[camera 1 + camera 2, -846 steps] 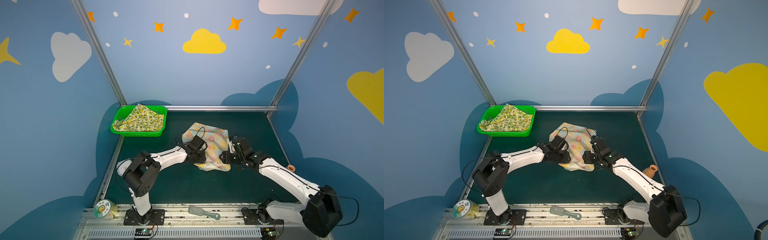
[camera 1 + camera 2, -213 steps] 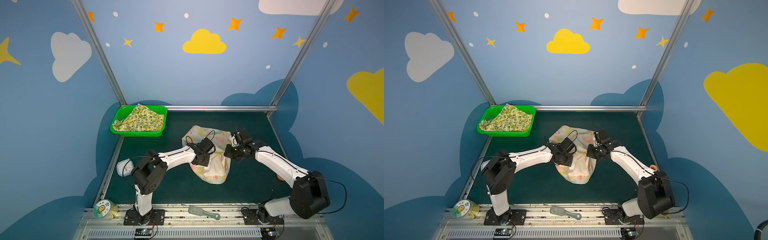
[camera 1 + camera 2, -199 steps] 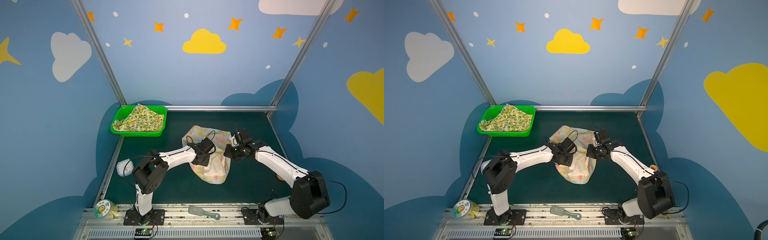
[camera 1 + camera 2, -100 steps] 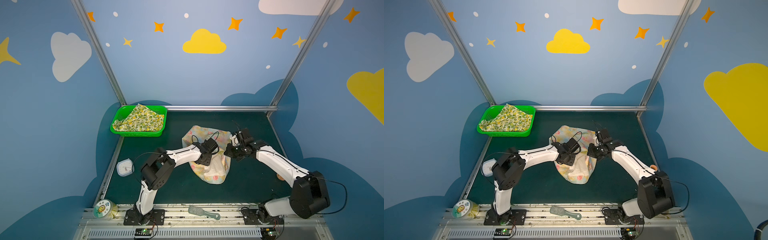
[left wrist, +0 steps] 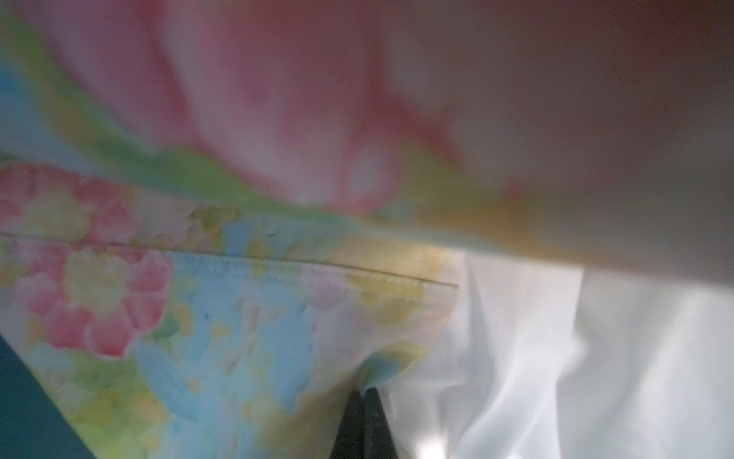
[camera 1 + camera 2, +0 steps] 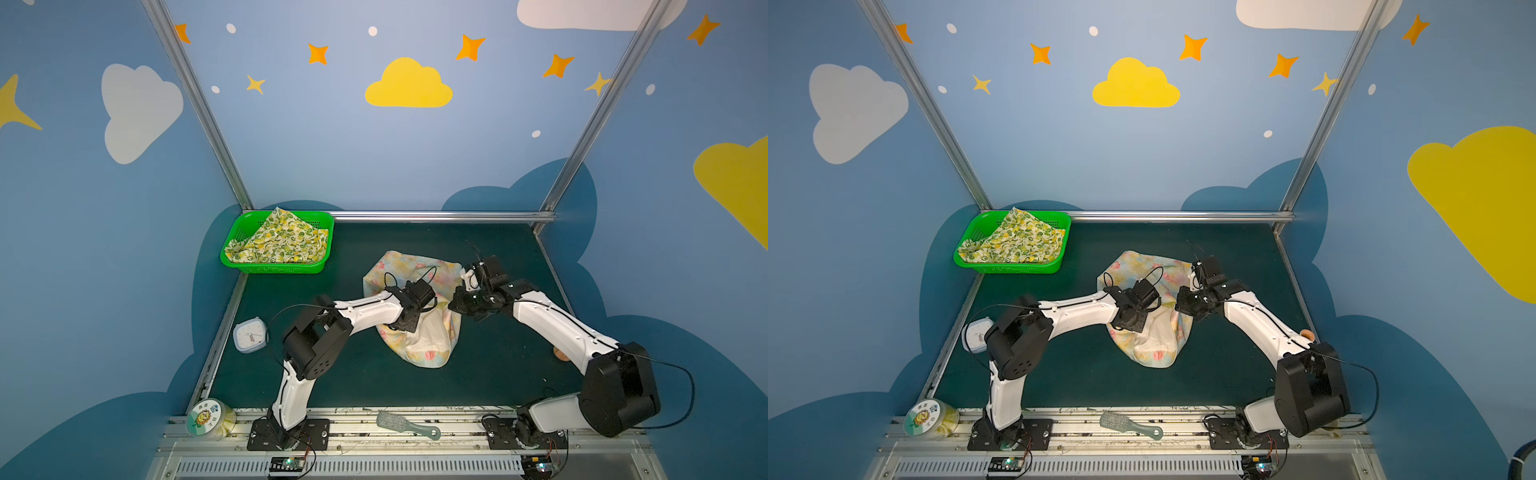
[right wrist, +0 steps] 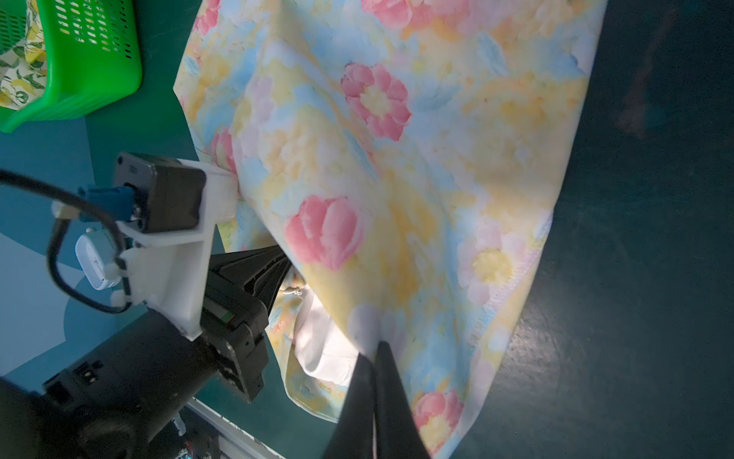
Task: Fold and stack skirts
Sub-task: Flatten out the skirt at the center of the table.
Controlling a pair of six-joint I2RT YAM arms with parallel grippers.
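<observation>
The pastel flowered skirt (image 6: 428, 353) (image 6: 1154, 353) lies bunched on the green mat in both top views, its white lining (image 5: 556, 357) showing. My left gripper (image 6: 401, 325) (image 6: 1127, 323) (image 5: 363, 391) is shut on a fold of its left side. My right gripper (image 6: 457, 305) (image 6: 1183, 309) (image 7: 377, 346) is shut on its right side, and that cloth (image 7: 397, 159) hangs up from the mat. The lemon skirt (image 6: 278, 243) (image 6: 1013, 243) sits crumpled in the green basket (image 6: 232, 264) (image 6: 967, 259) at the back left.
A small pale blue clock (image 6: 249, 334) lies by the mat's left edge. On the front rail are a round jar (image 6: 208, 419) and a grey-green brush (image 6: 405, 424). A small tan object (image 6: 1307, 333) sits beside the right arm.
My left gripper has closed on the flowered skirt. The right gripper has closed and kept its place.
</observation>
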